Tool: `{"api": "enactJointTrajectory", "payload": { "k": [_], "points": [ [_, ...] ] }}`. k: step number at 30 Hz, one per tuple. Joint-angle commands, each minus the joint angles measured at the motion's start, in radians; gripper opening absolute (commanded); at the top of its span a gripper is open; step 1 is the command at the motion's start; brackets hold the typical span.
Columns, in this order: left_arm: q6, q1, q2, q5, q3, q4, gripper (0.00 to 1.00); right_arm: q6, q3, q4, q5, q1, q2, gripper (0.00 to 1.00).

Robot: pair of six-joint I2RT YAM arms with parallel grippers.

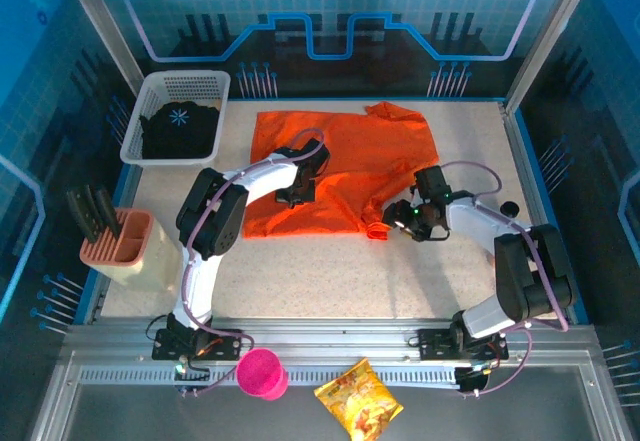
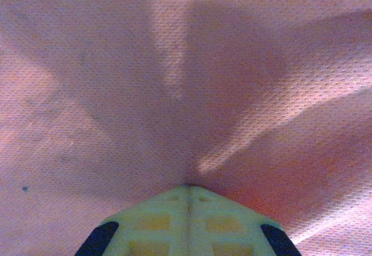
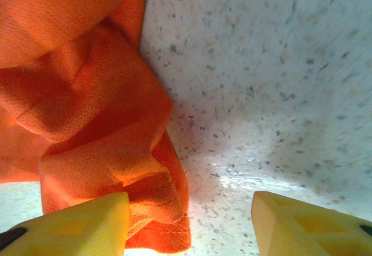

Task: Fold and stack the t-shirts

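Spreading across speckled beige table (image 1: 330,271), orange t-shirt (image 1: 370,161); blue panels (image 1: 330,1) surround.

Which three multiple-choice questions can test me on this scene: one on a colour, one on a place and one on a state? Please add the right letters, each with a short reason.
1. What colour is the t-shirt spread on the table?
A) green
B) orange
C) white

2. Where does the black t-shirt lie?
A) in the white basket
B) flat on the table
C) on the front rail

3. How does the right gripper stand?
A) shut on the basket
B) shut on a cup
C) open, beside the orange t-shirt

Right letters:
1 B: the cloth spread on the table is bright orange in the top view.
2 A: the dark cloth with the pale print sits inside the basket walls.
3 C: the right wrist view shows the two fingers wide apart, with the bunched cloth at the left one.
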Motion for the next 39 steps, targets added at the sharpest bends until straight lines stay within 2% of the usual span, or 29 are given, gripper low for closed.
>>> {"api": "enactJointTrajectory", "payload": {
  "k": [1, 8, 17, 19, 23, 28, 29, 30, 34, 39],
  "points": [
    [0.000, -0.009, -0.037, 0.032, -0.017, -0.009, 0.00, 0.150, -0.022, 0.200, -0.110, -0.011, -0.054, 0.60],
    [-0.002, -0.009, -0.040, 0.028, -0.029, -0.002, 0.00, 0.293, -0.116, 0.313, -0.077, -0.012, -0.105, 0.63],
    [0.002, -0.009, -0.033, 0.035, -0.029, 0.002, 0.00, 0.326, -0.155, 0.344, -0.062, -0.010, -0.099, 0.62],
    [0.004, -0.009, -0.032, 0.034, -0.029, 0.002, 0.00, 0.334, -0.155, 0.360, -0.072, -0.010, -0.089, 0.58],
    [0.002, -0.009, -0.029, 0.035, -0.029, 0.003, 0.00, 0.357, -0.156, 0.401, -0.100, -0.007, -0.065, 0.39],
    [0.003, -0.009, -0.027, 0.032, -0.035, 0.005, 0.00, 0.367, -0.156, 0.423, -0.115, -0.005, -0.055, 0.05],
    [0.004, -0.008, -0.028, 0.029, -0.035, 0.003, 0.00, 0.361, -0.153, 0.412, -0.108, -0.005, -0.062, 0.00],
    [0.004, -0.009, -0.027, 0.023, -0.036, 0.001, 0.00, 0.348, -0.148, 0.387, -0.093, -0.006, -0.075, 0.00],
    [0.007, -0.004, -0.027, -0.023, -0.040, -0.023, 0.00, 0.199, -0.070, 0.141, 0.058, 0.007, -0.183, 0.00],
    [0.008, 0.014, -0.040, -0.030, -0.065, -0.022, 0.00, 0.000, 0.080, -0.332, 0.554, 0.101, -0.337, 0.00]
  ]
}}
